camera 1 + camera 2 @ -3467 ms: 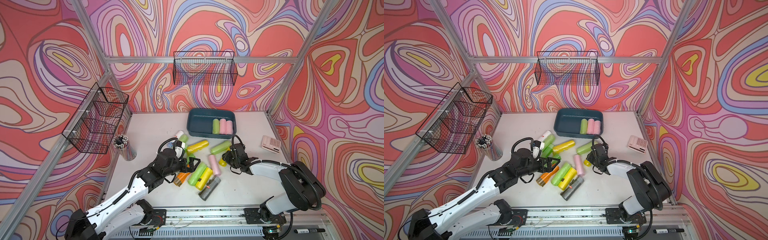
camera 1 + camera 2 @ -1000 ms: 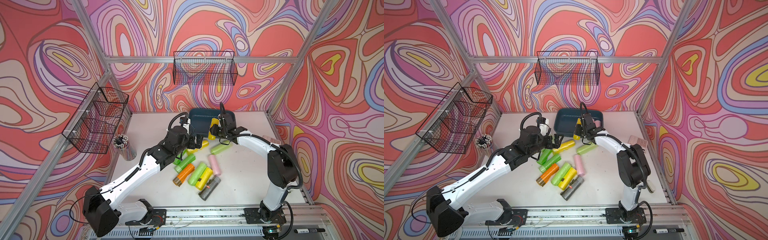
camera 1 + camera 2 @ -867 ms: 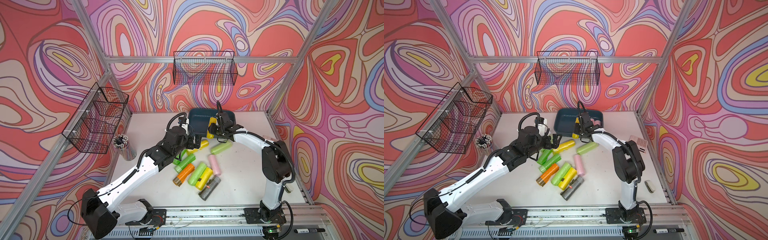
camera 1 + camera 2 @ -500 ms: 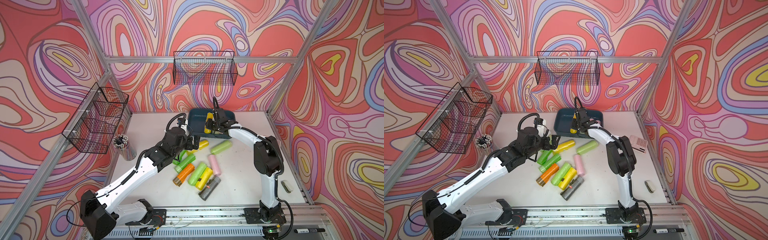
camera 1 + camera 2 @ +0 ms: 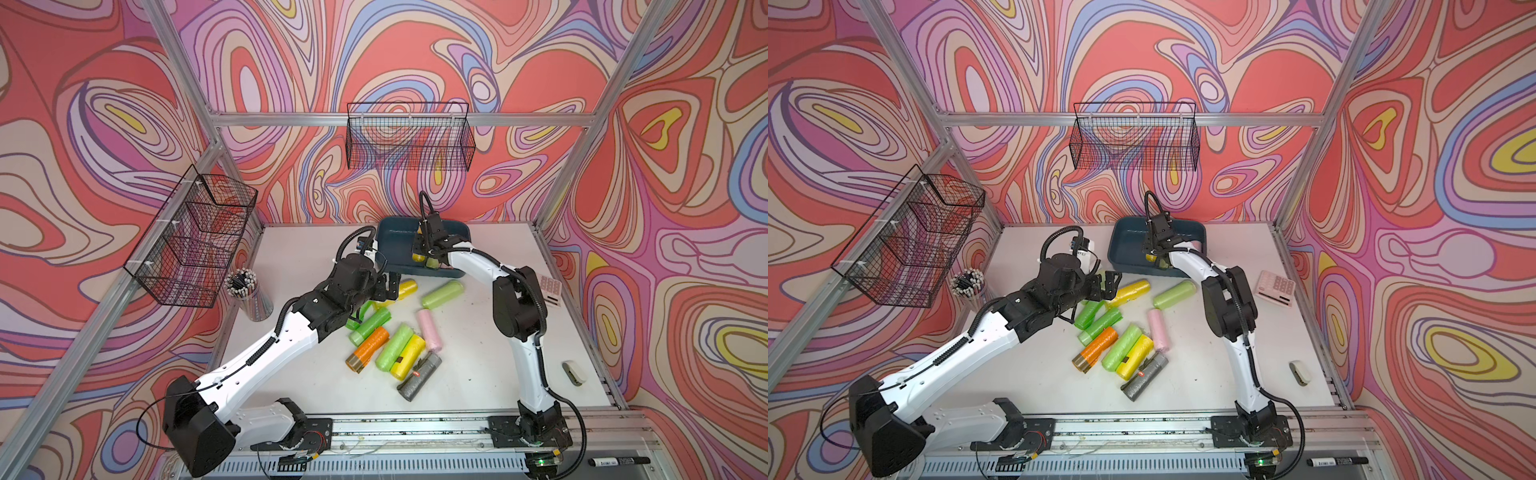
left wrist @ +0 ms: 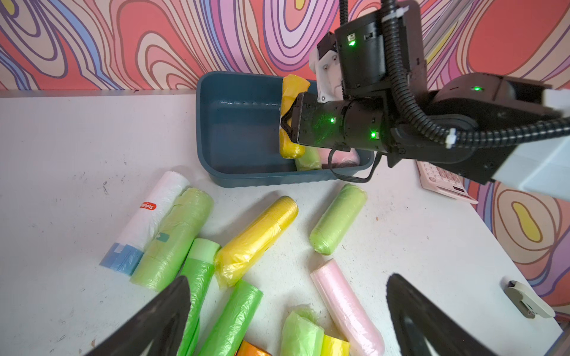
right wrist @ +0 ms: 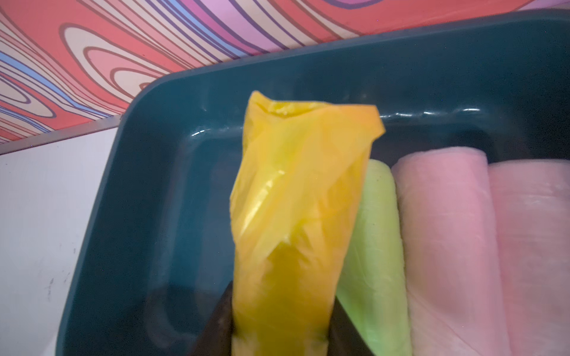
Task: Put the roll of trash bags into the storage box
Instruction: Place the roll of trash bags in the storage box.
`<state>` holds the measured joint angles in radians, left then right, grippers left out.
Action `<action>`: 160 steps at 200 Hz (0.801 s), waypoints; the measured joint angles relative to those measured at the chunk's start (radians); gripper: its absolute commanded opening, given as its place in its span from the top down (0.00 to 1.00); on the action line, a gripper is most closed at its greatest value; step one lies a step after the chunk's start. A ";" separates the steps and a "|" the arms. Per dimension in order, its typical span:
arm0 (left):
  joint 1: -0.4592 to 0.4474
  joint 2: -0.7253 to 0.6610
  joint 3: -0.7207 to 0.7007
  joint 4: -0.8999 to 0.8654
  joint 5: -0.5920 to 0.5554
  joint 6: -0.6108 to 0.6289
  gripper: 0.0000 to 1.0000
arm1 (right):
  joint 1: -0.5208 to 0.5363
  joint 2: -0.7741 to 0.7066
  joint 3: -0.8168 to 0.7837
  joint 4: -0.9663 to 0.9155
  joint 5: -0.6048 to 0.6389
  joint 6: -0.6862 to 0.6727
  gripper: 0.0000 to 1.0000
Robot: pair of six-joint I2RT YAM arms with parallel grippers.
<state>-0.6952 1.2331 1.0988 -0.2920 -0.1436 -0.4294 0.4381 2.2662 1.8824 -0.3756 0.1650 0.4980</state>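
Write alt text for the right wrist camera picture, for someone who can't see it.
The right gripper, shut on a yellow roll of trash bags, holds it over the bare part of the dark teal storage box. Beside it in the box lie a light green roll and two pink rolls, side by side.

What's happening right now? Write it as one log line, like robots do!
right hand: shut on yellow roll; place: over box; left hand: open, empty; next: probably let go
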 measured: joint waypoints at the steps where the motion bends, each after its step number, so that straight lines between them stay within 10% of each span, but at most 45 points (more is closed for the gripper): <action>1: 0.000 0.000 0.000 0.000 0.000 0.000 0.00 | 0.000 0.002 0.001 0.000 0.000 0.000 0.94; 160: 0.000 0.008 0.000 -0.019 0.019 -0.012 0.00 | 0.001 0.120 0.097 -0.061 0.090 -0.038 0.86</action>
<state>-0.6952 1.2415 1.0988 -0.3107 -0.1246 -0.4416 0.4389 2.3863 1.9789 -0.4366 0.2554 0.4603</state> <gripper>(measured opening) 0.999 0.365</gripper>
